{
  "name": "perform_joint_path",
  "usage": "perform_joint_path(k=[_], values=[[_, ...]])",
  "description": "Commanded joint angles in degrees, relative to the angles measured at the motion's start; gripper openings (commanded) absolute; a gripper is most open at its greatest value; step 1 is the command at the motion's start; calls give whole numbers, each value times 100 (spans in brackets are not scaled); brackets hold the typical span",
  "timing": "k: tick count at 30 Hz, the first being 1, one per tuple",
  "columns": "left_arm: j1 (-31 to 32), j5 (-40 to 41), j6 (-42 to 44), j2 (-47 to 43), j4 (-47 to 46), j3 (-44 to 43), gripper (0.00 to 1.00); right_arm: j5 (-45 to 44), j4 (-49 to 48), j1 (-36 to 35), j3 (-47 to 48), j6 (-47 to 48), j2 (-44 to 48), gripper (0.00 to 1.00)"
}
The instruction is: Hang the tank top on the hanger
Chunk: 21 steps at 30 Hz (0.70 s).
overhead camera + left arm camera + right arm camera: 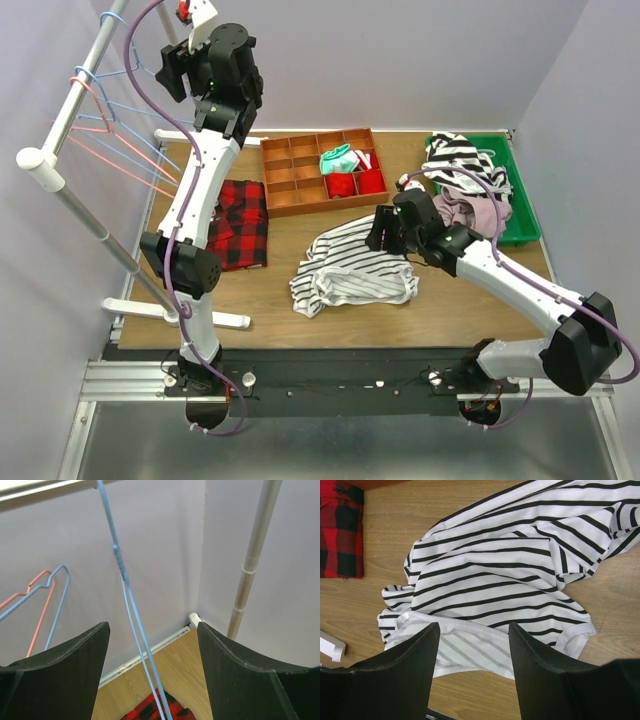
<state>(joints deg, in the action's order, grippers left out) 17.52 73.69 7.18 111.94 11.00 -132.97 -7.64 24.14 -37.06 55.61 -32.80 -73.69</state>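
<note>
- Tank top point(352, 270), soft, white with thin black stripes: it lies crumpled on the wooden table point(270, 322), near the middle, well apart from the rail.
- Light-blue wire hanger point(119, 561): it hangs from the white rail point(70, 95), and its wires run down between the jaws of the left gripper point(150, 630).
- Left gripper: jaws released, wire untouched. Judged step: taking the hanger off the rail.
- Centre the twisted neck between the pads before clenching; a thin wire slips out of an off-centre grip.
- Lift the hook clear of the rail before drawing away, so that neighbouring hangers do not snag.
- Right gripper point(473, 630): jaws released, poised over the tank top's white-bound edge. Pinch that edge, not the bunched folds.
- Count: one tank top; one red-black plaid shirt point(238, 225); one green bin point(515, 185) of other garments; one wooden compartment tray point(300, 208).
- Hangers in the left wrist view: two light-blue, one pink-red point(39, 617). The full count on the rail cannot be told.
</note>
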Motion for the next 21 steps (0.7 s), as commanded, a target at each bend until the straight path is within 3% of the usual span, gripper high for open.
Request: perform_joint_path(k=[1, 13, 21], values=[[-187, -373, -892, 161, 797, -142, 79, 52, 152, 6, 239, 159, -145, 66], [-521, -751, -1869, 249, 1404, 112, 71, 69, 240, 6, 292, 282, -462, 65], [-513, -944, -2116, -23, 1387, 447, 47, 87, 196, -3, 301, 274, -559, 66]])
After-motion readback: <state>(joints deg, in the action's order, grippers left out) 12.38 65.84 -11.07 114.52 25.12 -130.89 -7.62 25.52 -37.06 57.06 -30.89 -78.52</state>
